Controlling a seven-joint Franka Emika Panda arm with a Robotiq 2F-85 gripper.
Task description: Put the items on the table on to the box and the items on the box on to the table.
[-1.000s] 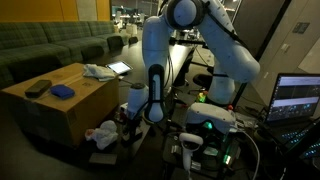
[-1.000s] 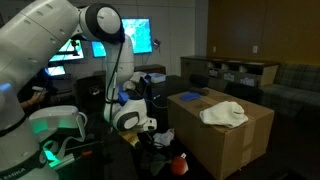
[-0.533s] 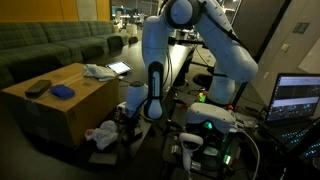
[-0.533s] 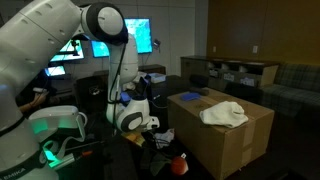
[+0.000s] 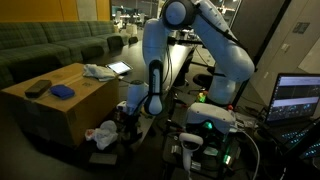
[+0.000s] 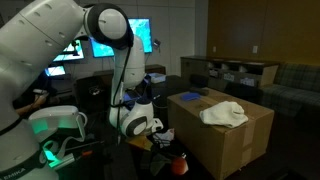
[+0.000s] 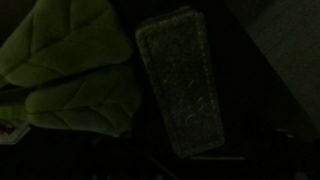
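1. While the arm [image 5: 150,60] bends low, the box [image 5: 60,105] stands beside it, carrying a white cloth [image 6: 224,113], a blue item [image 5: 63,91] and a dark item [image 5: 37,88].
2. Low beside the box hangs the end effector [image 5: 128,118]; it is open.
3. Wrist view: a grey block [image 7: 182,85] lies just beside a green cloth [image 7: 65,65].

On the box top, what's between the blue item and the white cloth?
Nothing but bare cardboard of the box lies between the blue item and the white cloth, as seen in an exterior view.
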